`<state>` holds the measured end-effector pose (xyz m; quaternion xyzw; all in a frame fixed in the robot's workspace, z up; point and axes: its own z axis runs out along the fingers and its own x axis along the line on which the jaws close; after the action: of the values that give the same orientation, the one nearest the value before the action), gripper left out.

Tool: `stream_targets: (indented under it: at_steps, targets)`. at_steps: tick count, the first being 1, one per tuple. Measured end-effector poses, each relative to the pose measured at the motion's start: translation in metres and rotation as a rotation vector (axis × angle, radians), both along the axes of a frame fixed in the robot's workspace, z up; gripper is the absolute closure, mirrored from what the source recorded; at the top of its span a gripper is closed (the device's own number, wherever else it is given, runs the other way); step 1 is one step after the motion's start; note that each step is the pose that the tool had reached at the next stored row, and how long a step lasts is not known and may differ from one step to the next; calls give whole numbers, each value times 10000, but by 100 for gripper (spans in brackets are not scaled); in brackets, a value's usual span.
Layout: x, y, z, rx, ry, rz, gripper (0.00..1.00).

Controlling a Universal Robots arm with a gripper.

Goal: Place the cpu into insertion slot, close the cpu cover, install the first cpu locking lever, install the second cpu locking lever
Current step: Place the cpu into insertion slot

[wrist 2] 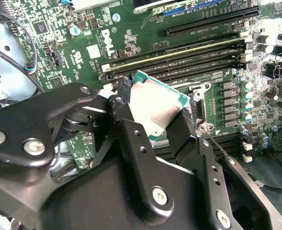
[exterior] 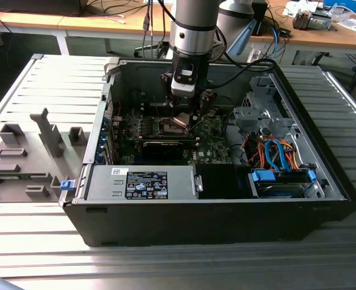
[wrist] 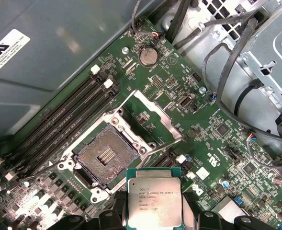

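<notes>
My gripper [wrist 2: 152, 128] is shut on the cpu [wrist 2: 155, 106], a flat square chip with a silver top and green edge, gripped by two opposite sides between black fingers [wrist 2: 184, 136]. In the first wrist view the cpu [wrist: 153, 203] hangs a little above the green board, off to one side of the insertion slot [wrist: 105, 155], which lies bare with its dark contact field showing. The cpu cover [wrist: 163, 116], a silver frame plate, is swung open away from the slot. A thin locking lever [wrist 2: 217, 144] stands free beside the socket. In the exterior view the gripper [exterior: 187, 118] is low inside the case.
The open black computer case [exterior: 165, 223] lies on a slatted metal table. Long memory slots [wrist: 69, 115] flank the socket. Bundled cables [wrist: 236, 67] and a drive cage [exterior: 268, 115] sit on the exterior view's right. Grey fixtures [exterior: 48, 133] stand on the table left of the case.
</notes>
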<state>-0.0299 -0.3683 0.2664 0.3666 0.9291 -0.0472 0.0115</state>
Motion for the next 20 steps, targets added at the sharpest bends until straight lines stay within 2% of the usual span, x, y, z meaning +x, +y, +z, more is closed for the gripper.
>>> stream_targets:
  at_steps: [20]
  targets:
    - [0, 0, -2, -189, 0, -407, 46]
